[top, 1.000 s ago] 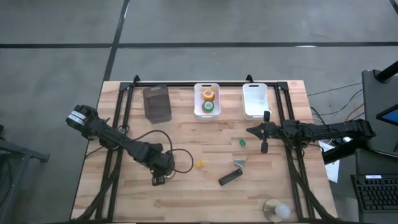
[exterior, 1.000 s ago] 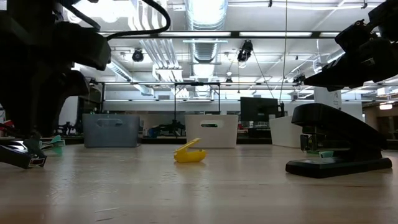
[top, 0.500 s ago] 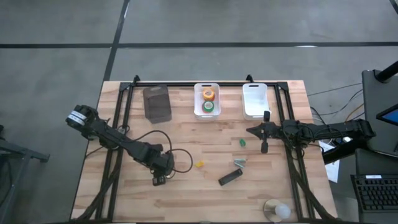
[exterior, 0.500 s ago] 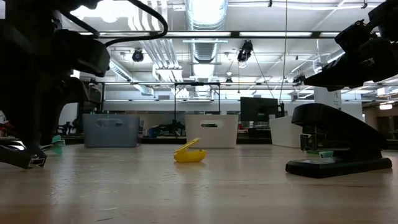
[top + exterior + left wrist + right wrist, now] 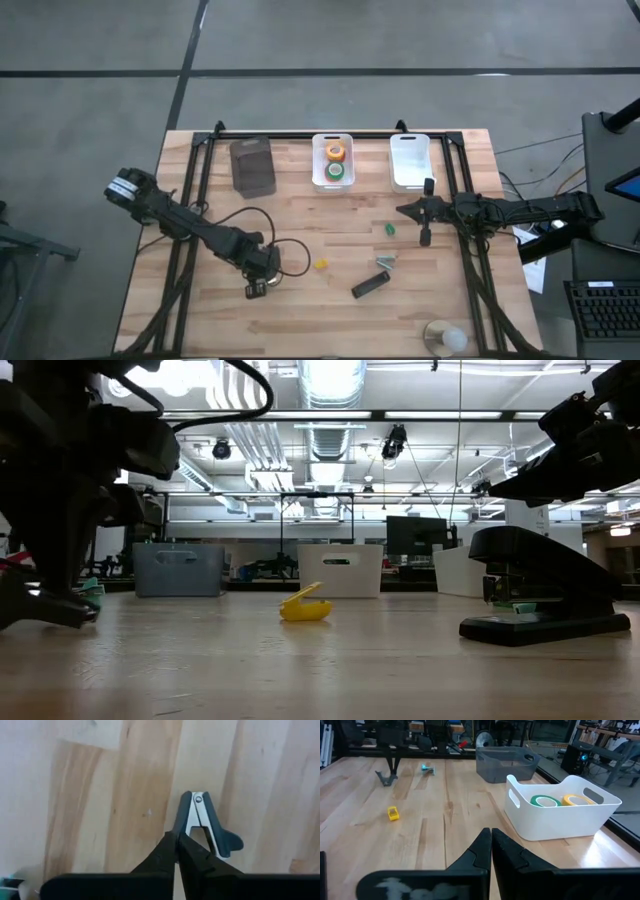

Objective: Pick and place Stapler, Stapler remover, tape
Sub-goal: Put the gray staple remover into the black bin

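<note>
Left wrist view shows the left gripper point(image 5: 176, 851) closed, its tips touching a staple remover point(image 5: 206, 823) on the table point(image 5: 90, 810).

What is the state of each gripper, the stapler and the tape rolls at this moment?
left gripper: shut, tips at the staple remover; grip unclear.
right gripper: shut, empty, above the table.
stapler: closed, lying on the table.
tape rolls: lying in the middle white bin.
</note>
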Available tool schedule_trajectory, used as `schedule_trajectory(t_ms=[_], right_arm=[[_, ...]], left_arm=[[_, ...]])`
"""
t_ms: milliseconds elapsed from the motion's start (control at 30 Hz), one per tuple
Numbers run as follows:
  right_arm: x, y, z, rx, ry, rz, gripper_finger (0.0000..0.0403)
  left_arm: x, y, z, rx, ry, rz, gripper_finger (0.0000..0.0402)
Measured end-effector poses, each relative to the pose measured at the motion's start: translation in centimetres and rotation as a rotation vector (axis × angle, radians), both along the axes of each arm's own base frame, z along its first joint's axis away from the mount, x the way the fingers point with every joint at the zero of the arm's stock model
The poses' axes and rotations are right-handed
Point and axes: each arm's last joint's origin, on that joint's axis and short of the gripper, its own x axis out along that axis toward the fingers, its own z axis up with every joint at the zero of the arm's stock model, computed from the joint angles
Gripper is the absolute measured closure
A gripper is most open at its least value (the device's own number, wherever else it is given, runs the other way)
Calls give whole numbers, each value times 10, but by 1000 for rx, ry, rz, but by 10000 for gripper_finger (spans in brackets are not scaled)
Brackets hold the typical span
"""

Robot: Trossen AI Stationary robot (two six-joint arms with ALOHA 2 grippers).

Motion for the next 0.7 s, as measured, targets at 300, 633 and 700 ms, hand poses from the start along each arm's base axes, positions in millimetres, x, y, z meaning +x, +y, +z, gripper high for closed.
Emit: schedule_trajectory(t_ms=[300,633,700], right_arm=[[0,0,0,-4,1,1,394],[0,0,0,-8,2,2,394],[0,0,0,-5,1,1,394]], left_arm=[[6,13,26,85,-106,-9,395],[-9,54,61,548,-154,119,391],[-14,63,69,631,-177,169,394]])
